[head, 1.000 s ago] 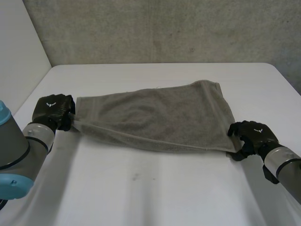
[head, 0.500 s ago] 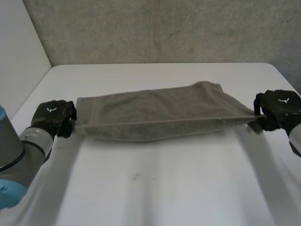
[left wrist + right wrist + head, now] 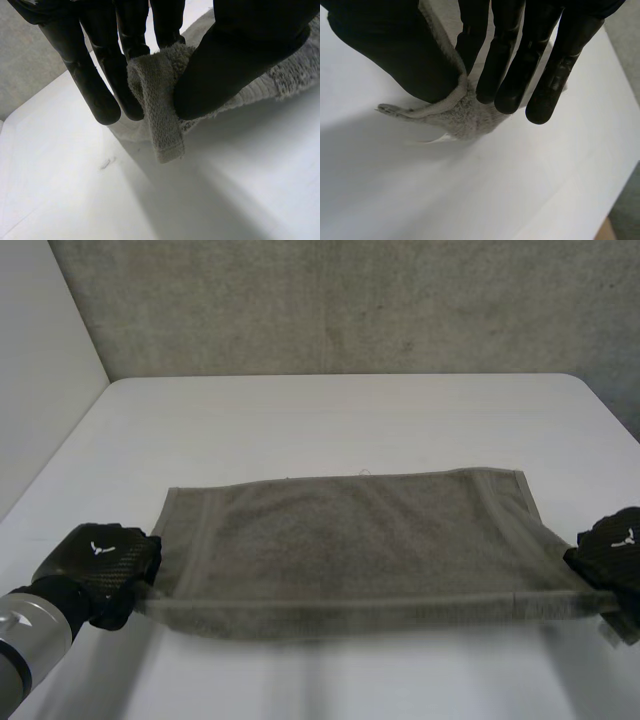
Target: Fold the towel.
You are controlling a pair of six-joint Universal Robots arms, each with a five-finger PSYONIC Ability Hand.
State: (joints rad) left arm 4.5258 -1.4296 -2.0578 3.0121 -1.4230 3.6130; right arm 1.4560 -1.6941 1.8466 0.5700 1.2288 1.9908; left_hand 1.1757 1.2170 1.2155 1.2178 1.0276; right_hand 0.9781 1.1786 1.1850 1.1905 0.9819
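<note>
Item one, towel [image 3: 360, 540]: grey-brown terry with a woven band near each short end, spread lengthwise across the near half of the white worktop [image 3: 350, 410], between my two hands. Its far long edge lies on the worktop; its near long edge is raised and drawn in a nearly straight line from hand to hand, with a shadow on the worktop beneath it. I cannot tell whether the cloth is single or doubled. Item two, left hand [image 3: 100, 570]: black, at the towel's near left corner, on the end of the grey left arm [image 3: 28, 635]. In the left wrist view its fingers [image 3: 100, 75] run nearly straight and its thumb [image 3: 235, 60] presses the bunched corner against them, a short hemmed tab of cloth hanging out below the pinch. Item three, right hand [image 3: 615, 550]: black, at the towel's near right corner, close to the worktop's right side. In the right wrist view its straight fingers [image 3: 520, 60] and thumb [image 3: 395, 50] pinch the corner between them, the cloth's fuzzy edge curling out past the thumb well above the worktop. Item four, wall [image 3: 350, 300]: rough grey concrete, behind the worktop's far edge.
</note>
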